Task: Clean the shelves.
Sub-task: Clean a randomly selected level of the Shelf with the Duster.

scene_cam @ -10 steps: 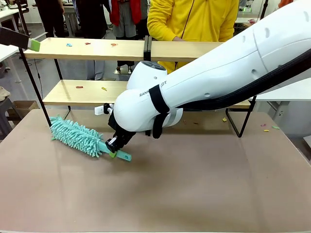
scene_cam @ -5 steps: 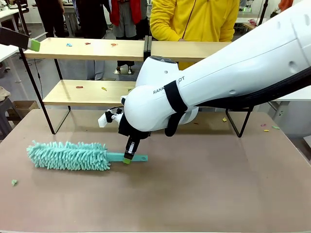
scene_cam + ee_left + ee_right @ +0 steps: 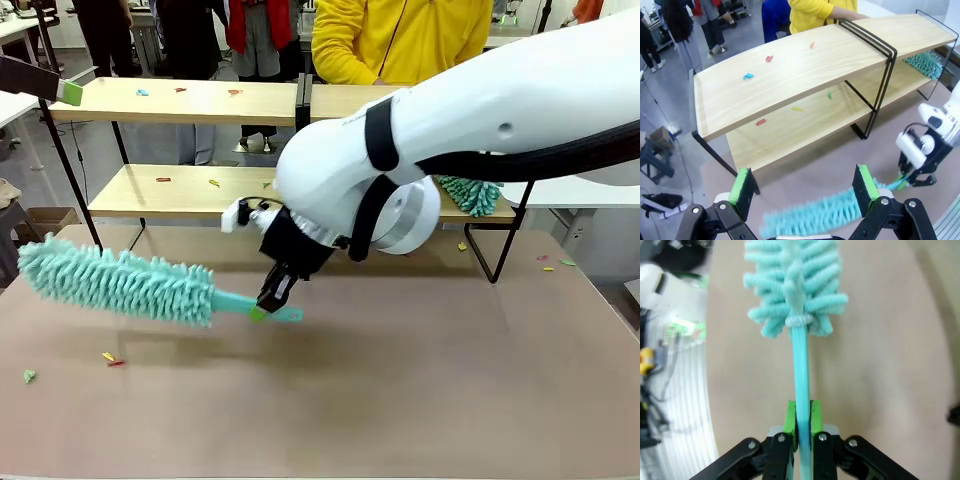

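At far left, the left pincer hangs open and empty near the upper board's end. Next, a teal duster tilts above the worktop, its flat handle clamped in the right pincer. Behind stand the shelves, dotted with coloured scraps. The fluffy head looks soft and light. The thin-framed rack would probably shift if pushed, so the stiff handle is the place to hold.

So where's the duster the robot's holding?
Front view, left half: the duster is over the table before the shelves, handle clamped in the right gripper.
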Robot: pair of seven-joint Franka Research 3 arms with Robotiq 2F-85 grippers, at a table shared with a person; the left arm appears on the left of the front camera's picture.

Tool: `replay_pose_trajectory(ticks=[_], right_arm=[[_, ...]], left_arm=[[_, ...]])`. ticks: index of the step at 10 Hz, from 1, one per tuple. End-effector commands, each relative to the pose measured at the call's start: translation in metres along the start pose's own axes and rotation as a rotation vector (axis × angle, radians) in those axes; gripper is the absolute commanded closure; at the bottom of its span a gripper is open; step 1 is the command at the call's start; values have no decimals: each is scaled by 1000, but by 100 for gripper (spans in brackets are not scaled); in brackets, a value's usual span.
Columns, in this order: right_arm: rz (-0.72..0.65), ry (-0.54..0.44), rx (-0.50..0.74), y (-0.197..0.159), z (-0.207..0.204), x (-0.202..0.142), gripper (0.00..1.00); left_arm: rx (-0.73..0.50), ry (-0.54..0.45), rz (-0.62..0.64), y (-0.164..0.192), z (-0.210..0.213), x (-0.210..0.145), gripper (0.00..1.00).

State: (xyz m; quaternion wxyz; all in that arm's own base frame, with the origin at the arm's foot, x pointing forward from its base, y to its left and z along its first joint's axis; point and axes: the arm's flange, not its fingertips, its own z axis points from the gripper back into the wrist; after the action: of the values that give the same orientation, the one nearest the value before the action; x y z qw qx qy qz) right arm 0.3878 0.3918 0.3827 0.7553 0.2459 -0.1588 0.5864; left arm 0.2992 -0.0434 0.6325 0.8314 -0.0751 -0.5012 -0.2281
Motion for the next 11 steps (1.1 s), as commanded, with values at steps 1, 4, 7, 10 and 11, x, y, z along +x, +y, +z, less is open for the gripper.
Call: replay_pose_trajectory(ticks=[1,4,7,10,11], right_arm=[[-195,24,-152,22,31,-28,87],[-215,19,-110,62,90,-73,87],[-379,13,-166,139,125,-141,87],[-261,31,-126,79,99,-108,87],[-261,31,-126,79,99,-108,87]], left_arm=[[6,-5,1,0,0,-1,0],[6,-5,1,0,0,-1,0],[6,-5,1,0,0,-1,0],[6,-5,1,0,0,-1,0],[6,-5,1,0,0,-1,0]])
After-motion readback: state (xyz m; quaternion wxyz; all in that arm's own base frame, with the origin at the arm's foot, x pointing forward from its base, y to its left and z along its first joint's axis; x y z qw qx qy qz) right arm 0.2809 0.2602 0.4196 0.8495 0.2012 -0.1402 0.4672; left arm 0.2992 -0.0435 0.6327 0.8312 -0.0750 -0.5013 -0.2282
